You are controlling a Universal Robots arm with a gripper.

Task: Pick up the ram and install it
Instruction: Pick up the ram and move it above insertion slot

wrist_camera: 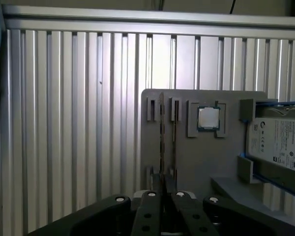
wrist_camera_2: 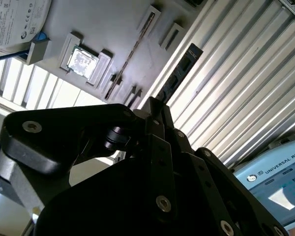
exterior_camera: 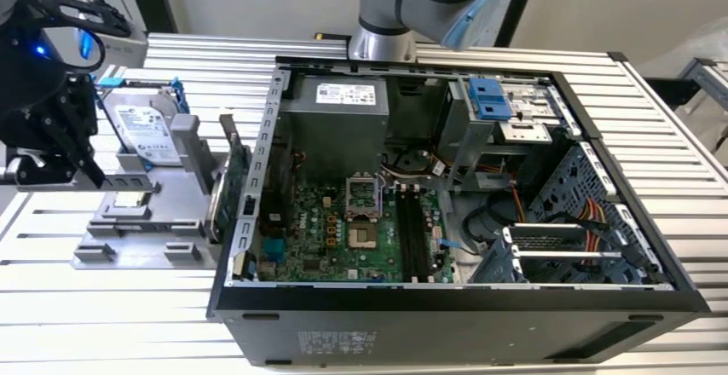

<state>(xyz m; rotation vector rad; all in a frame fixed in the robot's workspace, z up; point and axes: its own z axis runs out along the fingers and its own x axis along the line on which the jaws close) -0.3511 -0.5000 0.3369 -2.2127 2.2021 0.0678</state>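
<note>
Item: we are logging the claw (wrist_camera: 163,189) clenching the ram (wrist_camera_2: 179,73), hanging apart from the grey tray (wrist_camera: 196,162); CPU (wrist_camera: 208,118) sitting in that tray, drive (wrist_camera: 280,147) at its edge.

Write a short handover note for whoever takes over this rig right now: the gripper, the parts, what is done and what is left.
The gripper is shut on the memory stick and holds it in the air.
Place: at the exterior view's left, by the gray holder, apart from the open computer case.
Done: the stick is picked up.
Left: fitting it. The black slots on the board look bare.
</note>
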